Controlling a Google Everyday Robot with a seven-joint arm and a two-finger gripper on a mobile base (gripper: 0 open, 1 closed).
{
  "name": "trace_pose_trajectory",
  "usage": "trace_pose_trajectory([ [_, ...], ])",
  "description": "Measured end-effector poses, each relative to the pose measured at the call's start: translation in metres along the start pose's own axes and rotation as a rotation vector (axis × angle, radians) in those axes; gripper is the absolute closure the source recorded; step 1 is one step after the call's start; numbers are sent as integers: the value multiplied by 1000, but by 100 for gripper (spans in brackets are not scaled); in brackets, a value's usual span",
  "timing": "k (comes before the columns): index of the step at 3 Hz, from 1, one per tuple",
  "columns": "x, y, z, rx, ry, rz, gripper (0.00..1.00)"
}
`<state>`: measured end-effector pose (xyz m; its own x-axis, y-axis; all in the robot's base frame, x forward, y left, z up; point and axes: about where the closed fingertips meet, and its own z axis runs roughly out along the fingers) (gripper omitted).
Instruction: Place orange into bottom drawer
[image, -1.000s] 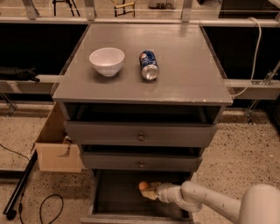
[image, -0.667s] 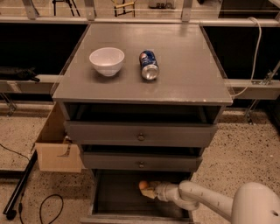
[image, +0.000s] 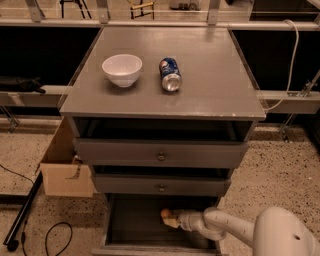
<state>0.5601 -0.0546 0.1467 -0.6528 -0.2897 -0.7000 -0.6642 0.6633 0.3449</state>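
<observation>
The bottom drawer (image: 131, 231) is pulled out under the two upper drawers, showing its dark interior. The orange (image: 165, 214) sits inside it, near the back middle, partly hidden. My gripper (image: 172, 220) reaches in from the lower right on a white arm (image: 235, 230) and is right at the orange, touching or almost touching it.
A white bowl (image: 122, 69) and a blue soda can (image: 170, 74) lying on its side are on the cabinet top (image: 210, 75). A cardboard box (image: 62, 167) stands to the cabinet's left. A black cable (image: 55, 235) and a dark pole lie on the speckled floor.
The arm has shifted slightly left in the drawer; the gripper stays at the orange. The cabinet, bowl and can have not moved.
</observation>
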Motion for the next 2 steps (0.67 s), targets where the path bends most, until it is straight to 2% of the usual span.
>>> trace_pose_trajectory([
  [1, 0, 0, 0, 0, 0, 0, 75],
  [2, 0, 0, 0, 0, 0, 0, 44],
])
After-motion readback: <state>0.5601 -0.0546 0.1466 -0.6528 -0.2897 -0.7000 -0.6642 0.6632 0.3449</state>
